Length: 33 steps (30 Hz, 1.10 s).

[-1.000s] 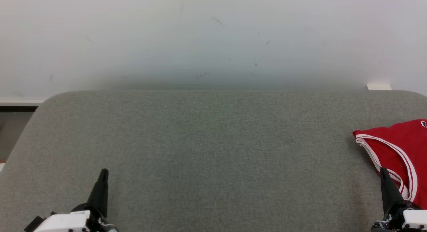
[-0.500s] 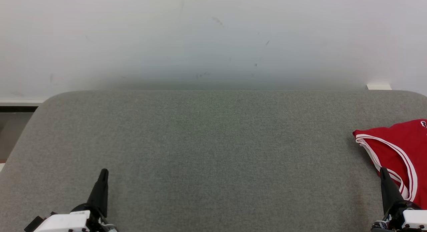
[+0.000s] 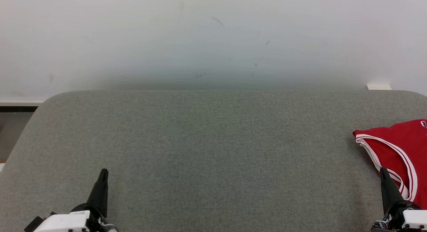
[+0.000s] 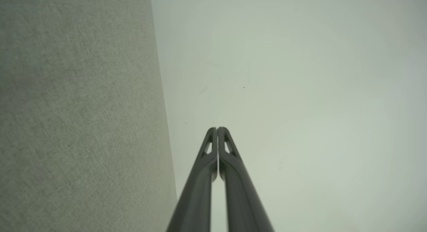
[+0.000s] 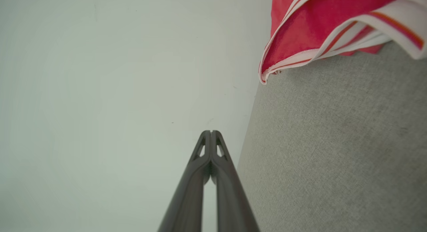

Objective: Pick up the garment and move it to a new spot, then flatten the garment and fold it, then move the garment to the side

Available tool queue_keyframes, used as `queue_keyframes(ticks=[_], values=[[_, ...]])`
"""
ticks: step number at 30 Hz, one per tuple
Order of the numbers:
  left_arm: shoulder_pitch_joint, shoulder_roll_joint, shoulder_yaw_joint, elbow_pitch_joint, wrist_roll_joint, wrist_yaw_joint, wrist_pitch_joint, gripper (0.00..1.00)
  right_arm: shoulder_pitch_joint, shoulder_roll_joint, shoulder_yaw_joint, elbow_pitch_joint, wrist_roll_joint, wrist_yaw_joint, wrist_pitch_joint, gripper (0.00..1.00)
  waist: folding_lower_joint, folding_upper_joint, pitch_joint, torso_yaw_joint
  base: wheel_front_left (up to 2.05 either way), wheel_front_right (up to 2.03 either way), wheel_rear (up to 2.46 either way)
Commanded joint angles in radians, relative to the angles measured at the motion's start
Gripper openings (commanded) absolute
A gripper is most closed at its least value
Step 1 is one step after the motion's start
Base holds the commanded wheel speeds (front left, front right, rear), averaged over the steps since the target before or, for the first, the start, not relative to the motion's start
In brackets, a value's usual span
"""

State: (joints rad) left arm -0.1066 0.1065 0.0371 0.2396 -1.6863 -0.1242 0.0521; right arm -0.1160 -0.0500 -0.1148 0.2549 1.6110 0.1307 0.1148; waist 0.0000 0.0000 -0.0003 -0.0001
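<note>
– Nothing has moved since a second ago. Where is the red garment (image 3: 397,148)?
– At the right side of the grey table (image 3: 213,152), near the right gripper (image 3: 383,171).
– Is it held?
– No. That pincer and the left gripper (image 3: 104,172) are pressed together, holding nothing.
– Which step?
– Can't tell. It may wait to be picked up, or lie there folded and done.

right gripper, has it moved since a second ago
No. The right gripper crosses the red garment at the same striped hem as before.
</note>
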Motion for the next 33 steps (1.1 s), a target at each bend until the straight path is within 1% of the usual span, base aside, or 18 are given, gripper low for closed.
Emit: queue_keyframes(ticks=[1, 33], values=[[-0.009, 0.001, 0.005, 0.000, 0.016, -0.005, 0.004, 0.00, -0.008, 0.000, -0.004, -0.005, 0.001, 0.000, 0.005, 0.00, 0.0000, 0.0000, 0.000, 0.000, 0.00, 0.00, 0.00], [-0.009, -0.004, 0.011, 0.000, 0.021, -0.004, 0.009, 0.00, -0.008, 0.000, -0.004, -0.005, 0.000, 0.000, 0.005, 0.00, 0.0000, 0.0000, 0.000, 0.000, 0.00, 0.00, 0.00]])
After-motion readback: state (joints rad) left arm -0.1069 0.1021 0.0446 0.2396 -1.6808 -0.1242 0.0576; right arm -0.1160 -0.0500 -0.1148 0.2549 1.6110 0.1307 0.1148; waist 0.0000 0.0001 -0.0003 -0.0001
